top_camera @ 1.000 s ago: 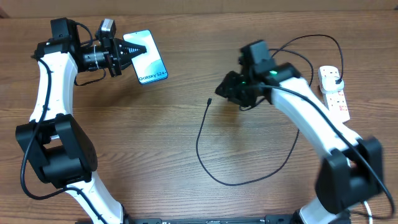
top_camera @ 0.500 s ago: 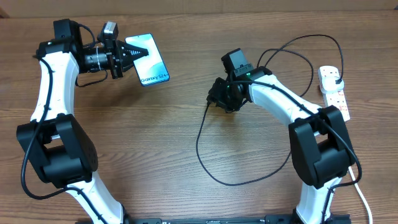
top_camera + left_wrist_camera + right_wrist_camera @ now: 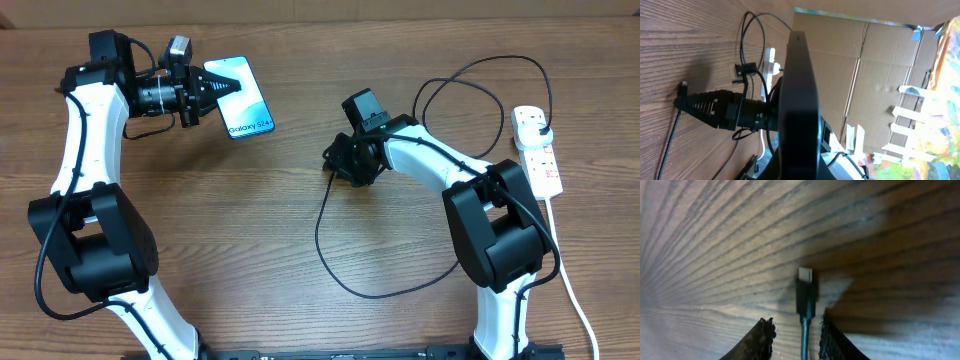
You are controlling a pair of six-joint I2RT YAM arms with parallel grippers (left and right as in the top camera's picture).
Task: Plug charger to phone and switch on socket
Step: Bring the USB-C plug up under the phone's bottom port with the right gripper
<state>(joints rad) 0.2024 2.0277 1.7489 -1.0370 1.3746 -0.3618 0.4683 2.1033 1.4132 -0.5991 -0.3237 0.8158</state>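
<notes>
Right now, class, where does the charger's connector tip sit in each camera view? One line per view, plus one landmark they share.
Overhead: just right of centre, at the fingertips of the right gripper; the charger cable trails down from there.
Left wrist: far left, at the distant right gripper; tip too small to tell.
Right wrist: connector tip dead centre, between the fingers.
Shared landmark: the right gripper straddling the cable's end.

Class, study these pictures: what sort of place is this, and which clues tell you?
Probably a robotics lab or workroom: two robot arms at a wooden table, with a smartphone and power strip, and cardboard boxes behind.
</notes>
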